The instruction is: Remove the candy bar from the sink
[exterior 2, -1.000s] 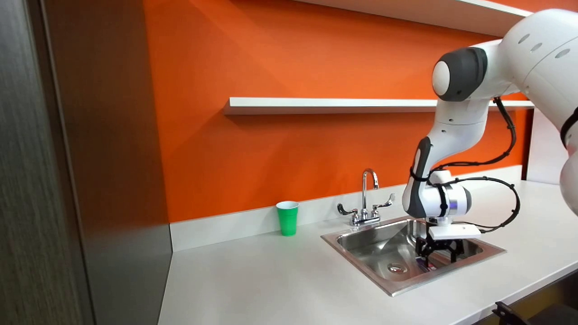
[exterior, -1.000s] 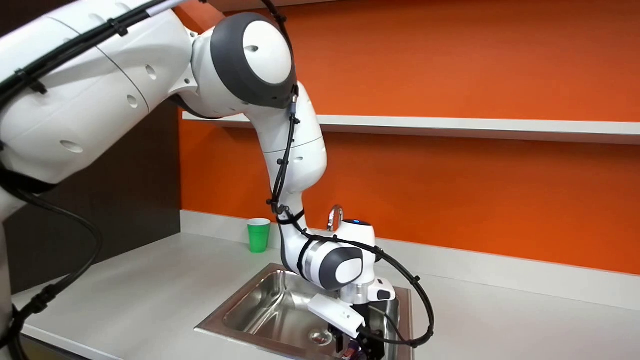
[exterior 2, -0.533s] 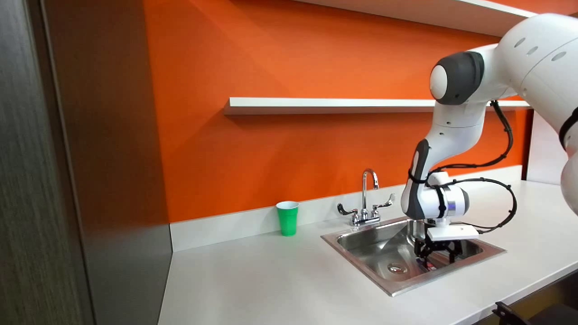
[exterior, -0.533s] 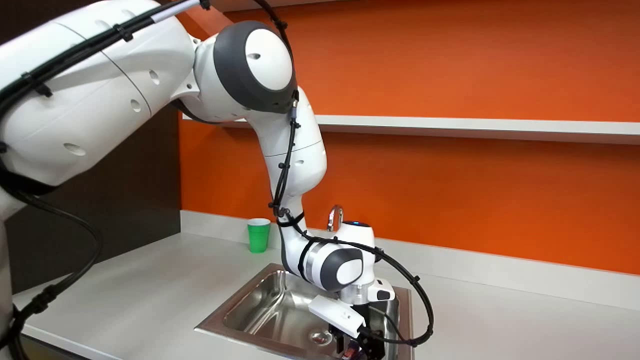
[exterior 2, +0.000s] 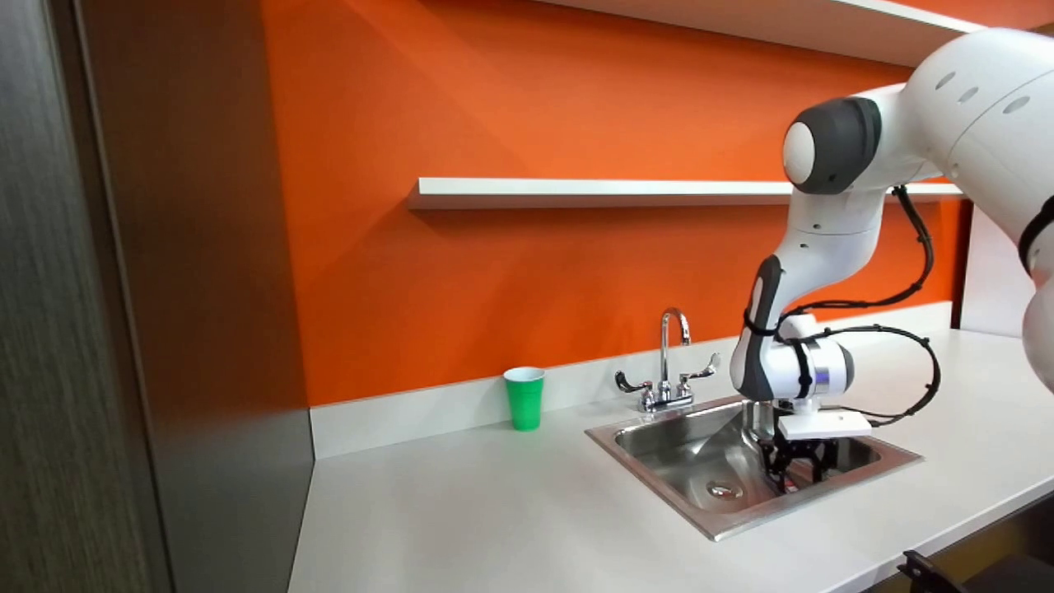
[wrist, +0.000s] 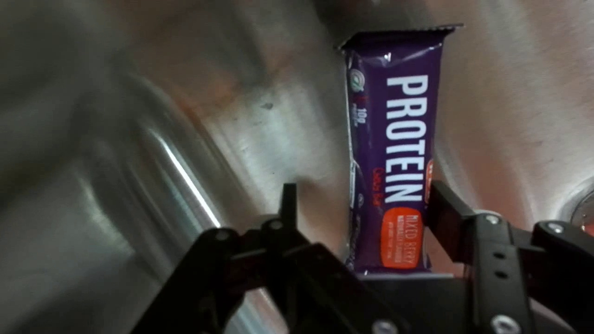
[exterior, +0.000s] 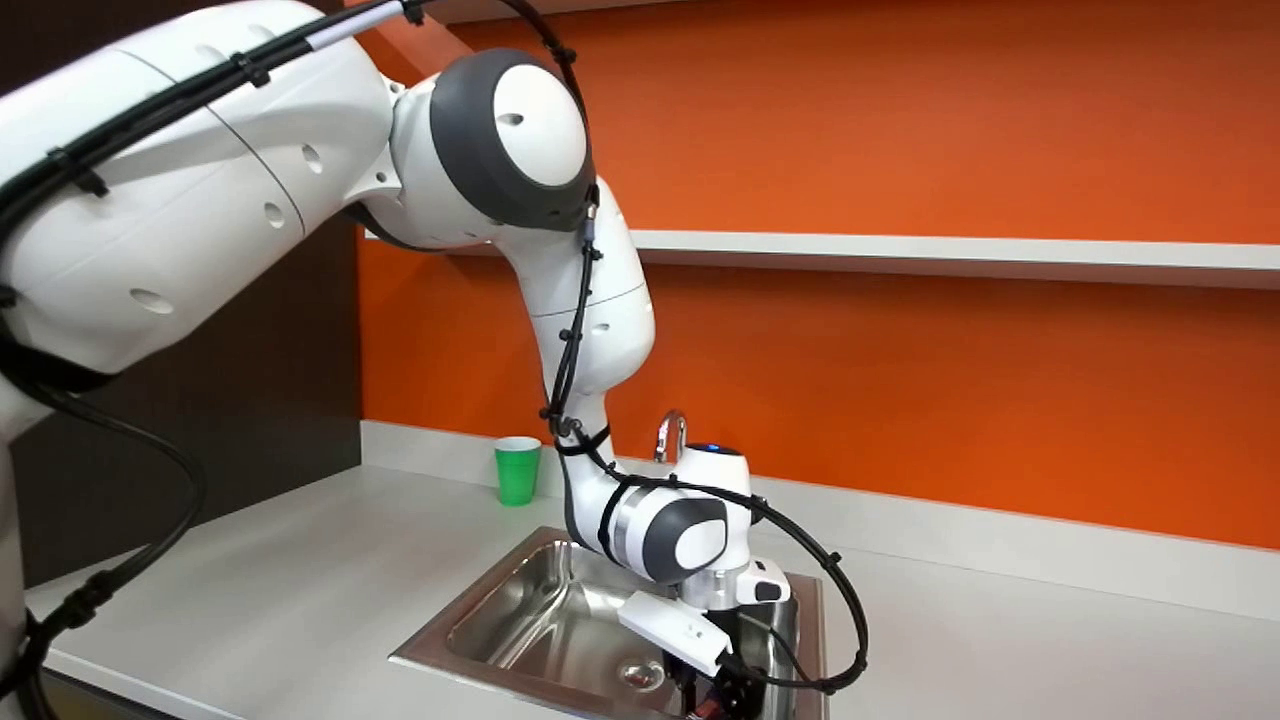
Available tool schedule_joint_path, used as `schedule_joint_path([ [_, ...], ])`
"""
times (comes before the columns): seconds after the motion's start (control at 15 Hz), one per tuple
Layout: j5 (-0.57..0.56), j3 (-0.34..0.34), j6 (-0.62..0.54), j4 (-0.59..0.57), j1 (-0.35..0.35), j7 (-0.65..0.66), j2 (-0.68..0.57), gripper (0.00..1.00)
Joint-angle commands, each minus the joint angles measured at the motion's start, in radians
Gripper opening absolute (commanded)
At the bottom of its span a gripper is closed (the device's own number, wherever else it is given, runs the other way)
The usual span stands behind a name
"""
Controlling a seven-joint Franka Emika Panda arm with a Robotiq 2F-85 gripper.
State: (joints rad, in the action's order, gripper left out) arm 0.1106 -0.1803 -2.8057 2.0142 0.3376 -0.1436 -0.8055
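Jaws narrower vs. prev., candy bar point(wrist: 391, 153) b/w 'em in sink point(exterior 2: 704, 459).

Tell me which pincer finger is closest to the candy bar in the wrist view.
The finger on the picture's right: its tip seems to meet the candy bar. The finger on the picture's left stands apart, with bare sink showing between.

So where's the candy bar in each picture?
In an exterior view: candy bar at the bottom edge, right of the middle, mostly hidden.
In an exterior view: candy bar at lower right, a reddish speck in the sink.
In the wrist view: candy bar right of the middle, big and purple.
Shared landmark: the round drain, in all three.
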Motion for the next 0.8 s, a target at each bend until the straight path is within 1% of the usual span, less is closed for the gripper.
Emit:
schedule_joint_path([
  [0.0,-0.028,-0.005,0.040,-0.032,-0.002,0.029,-0.013,0.40],
  [0.27,-0.028,-0.003,0.051,-0.047,-0.001,0.028,-0.028,0.10],
  [0.4,-0.027,0.000,0.061,-0.056,0.003,0.026,-0.034,0.08],
  [0.53,-0.027,-0.002,0.072,-0.061,0.001,0.027,-0.034,0.07],
  [0.73,-0.031,-0.007,0.083,-0.050,-0.013,0.032,-0.006,0.07],
])
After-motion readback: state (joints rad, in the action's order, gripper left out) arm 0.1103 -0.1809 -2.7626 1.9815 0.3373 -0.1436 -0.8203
